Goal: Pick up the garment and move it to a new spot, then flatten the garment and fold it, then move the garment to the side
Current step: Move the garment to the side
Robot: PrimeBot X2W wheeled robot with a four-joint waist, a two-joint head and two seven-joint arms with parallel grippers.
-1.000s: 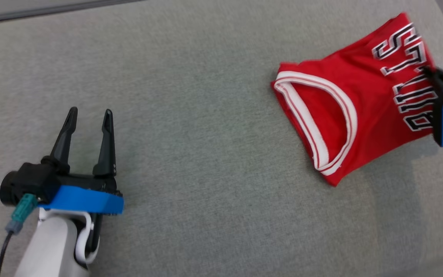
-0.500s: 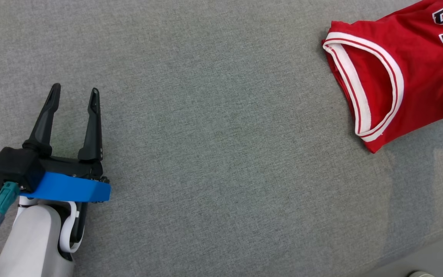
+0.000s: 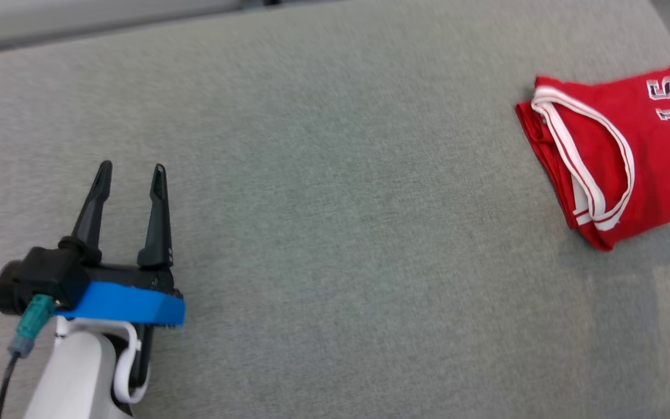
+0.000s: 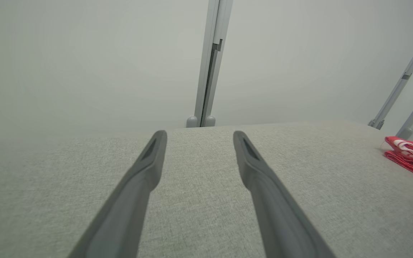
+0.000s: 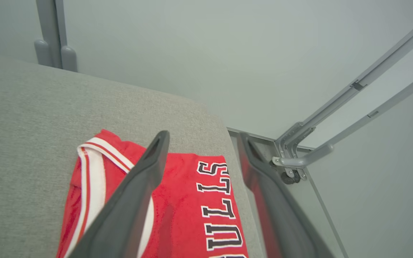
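At far right of the grey bench (image 3: 335, 174): one red garment (image 3: 614, 157), folded compact, white-trimmed opening uppermost, lettering toward the right edge. It lies flat and unheld, so I judge it parked at the side with the task near its end.

Right pincer (image 5: 202, 136): wide, gripping nothing, poised above the lettering, fingers sloping down toward the cloth.

Left pincer (image 3: 132, 167): wide, empty, near left, well apart from the garment, fingers pointing away.
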